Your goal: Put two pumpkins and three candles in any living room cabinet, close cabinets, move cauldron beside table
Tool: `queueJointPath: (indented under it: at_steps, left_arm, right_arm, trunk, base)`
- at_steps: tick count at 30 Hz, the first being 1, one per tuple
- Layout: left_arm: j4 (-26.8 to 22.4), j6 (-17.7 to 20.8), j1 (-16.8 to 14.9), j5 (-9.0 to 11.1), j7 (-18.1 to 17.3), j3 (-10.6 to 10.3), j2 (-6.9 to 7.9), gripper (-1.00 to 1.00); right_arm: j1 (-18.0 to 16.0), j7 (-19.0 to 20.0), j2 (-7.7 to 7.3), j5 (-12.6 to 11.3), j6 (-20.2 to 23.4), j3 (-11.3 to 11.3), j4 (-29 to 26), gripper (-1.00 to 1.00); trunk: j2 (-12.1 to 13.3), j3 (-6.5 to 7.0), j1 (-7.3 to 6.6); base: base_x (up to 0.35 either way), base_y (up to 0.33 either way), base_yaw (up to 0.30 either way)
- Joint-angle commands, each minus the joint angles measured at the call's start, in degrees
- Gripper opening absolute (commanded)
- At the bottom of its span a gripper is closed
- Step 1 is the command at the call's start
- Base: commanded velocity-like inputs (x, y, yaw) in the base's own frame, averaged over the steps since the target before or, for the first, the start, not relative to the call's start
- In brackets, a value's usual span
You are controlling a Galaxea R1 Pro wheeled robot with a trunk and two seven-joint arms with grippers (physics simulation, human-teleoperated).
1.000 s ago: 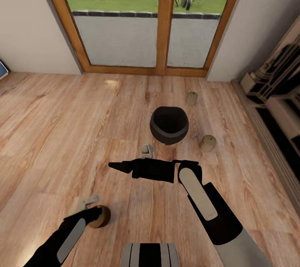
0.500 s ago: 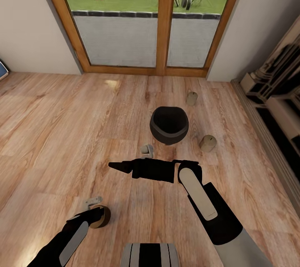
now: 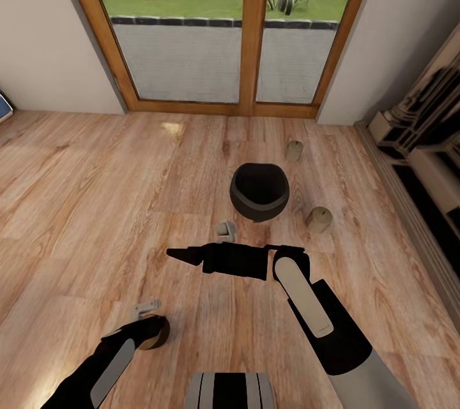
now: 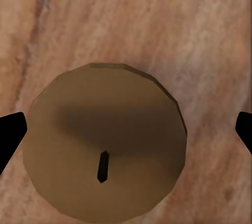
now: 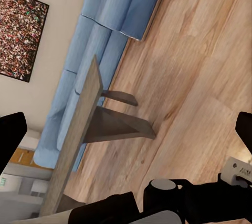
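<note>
1. Left end effector [image 3: 148, 313] hangs low over the wood floor [image 3: 83, 204], right above a candle [image 3: 155, 332] near the floor's near edge, head view. Left wrist view shows what the head view can't: the candle's round top [image 4: 105, 142] with its dark wick, and the finger tips [image 4: 10, 135] spread wide on either side, not touching it.
2. Small grey piece seen just in front of the cauldron is part of the right end effector.
3. Cauldron [image 3: 259, 192] sits mid-floor, upright, mouth open, in front of the glass doors [image 3: 211, 45].
4. Right end effector [image 3: 179, 254] points across toward the robot's left, above the floor; right wrist view has its finger tips [image 5: 10, 140] far apart, holding nothing.
5. Right wrist view also brings in the table [image 5: 79, 129] with angled legs and a blue sofa [image 5: 105, 40] beyond it.
6. Two more candles: one [image 3: 294, 150] behind the cauldron toward the doors, one [image 3: 318, 219] just right of it.
7. Shelf unit [image 3: 421, 140] along the floor's right edge.
</note>
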Motion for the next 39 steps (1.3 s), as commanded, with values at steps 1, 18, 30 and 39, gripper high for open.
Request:
queueJointPath:
  at_steps: [1, 18, 30, 39]
  left_arm:
    - [-0.1, 0.06, -0.03, 0.6, 0.51, -0.17, 0.08, 1.0]
    - [2.5, -1.66, -0.03, 0.67, 1.07, 0.01, 0.0, 1.0]
    - [2.62, -3.04, -0.03, 0.6, 1.07, -0.28, -0.01, 1.0]
    - [2.62, -3.65, -0.03, 0.59, 0.73, -0.46, -0.01, 1.0]
  right_arm:
    - [-0.03, 0.35, 0.02, 0.35, 0.2, -0.06, 0.04, 1.0]
    - [-0.03, 0.35, 0.02, 0.31, 0.16, -0.07, 0.09, 1.0]
    - [-0.03, 0.35, 0.02, 0.31, 0.15, -0.04, 0.09, 1.0]
    - [-0.03, 0.35, 0.02, 0.31, 0.14, -0.05, 0.08, 1.0]
  trunk:
    - [-0.02, -0.04, -0.01]
    - [-0.02, -0.04, -0.01]
    - [-0.08, -1.15, 0.12]
    - [-0.14, -2.03, 0.22]
  base:
    - [0.0, 0.0, 0.0]
    - [0.0, 0.0, 0.0]
    - [0.0, 0.0, 0.0]
    - [0.0, 0.0, 0.0]
